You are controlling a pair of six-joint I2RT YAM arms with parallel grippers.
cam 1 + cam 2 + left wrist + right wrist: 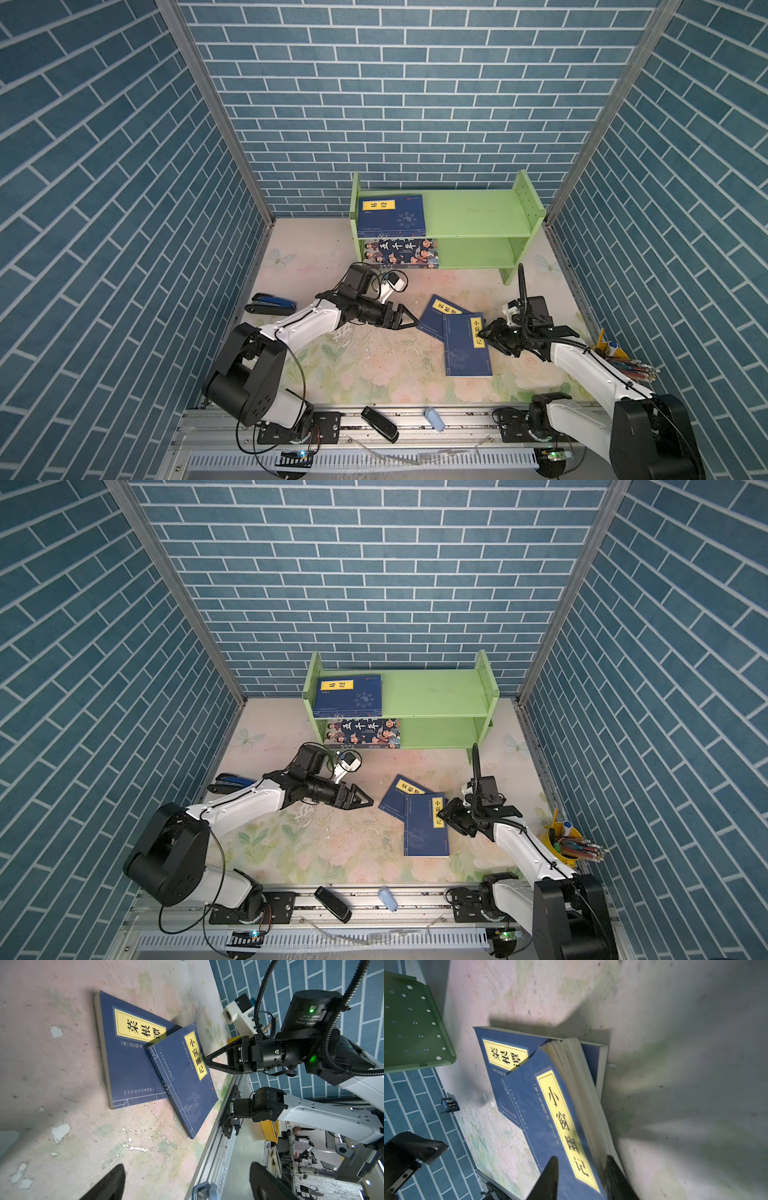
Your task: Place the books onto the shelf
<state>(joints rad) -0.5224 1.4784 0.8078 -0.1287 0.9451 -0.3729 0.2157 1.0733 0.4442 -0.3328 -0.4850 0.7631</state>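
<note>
2 thin navy books (467,353) overlapping, worn floral mat (374,365), green wooden shelf (469,212)

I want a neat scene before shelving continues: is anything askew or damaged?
Yes. On the table the top book lies crooked across the lower book, pages fanned; white chips scar the table.
</note>
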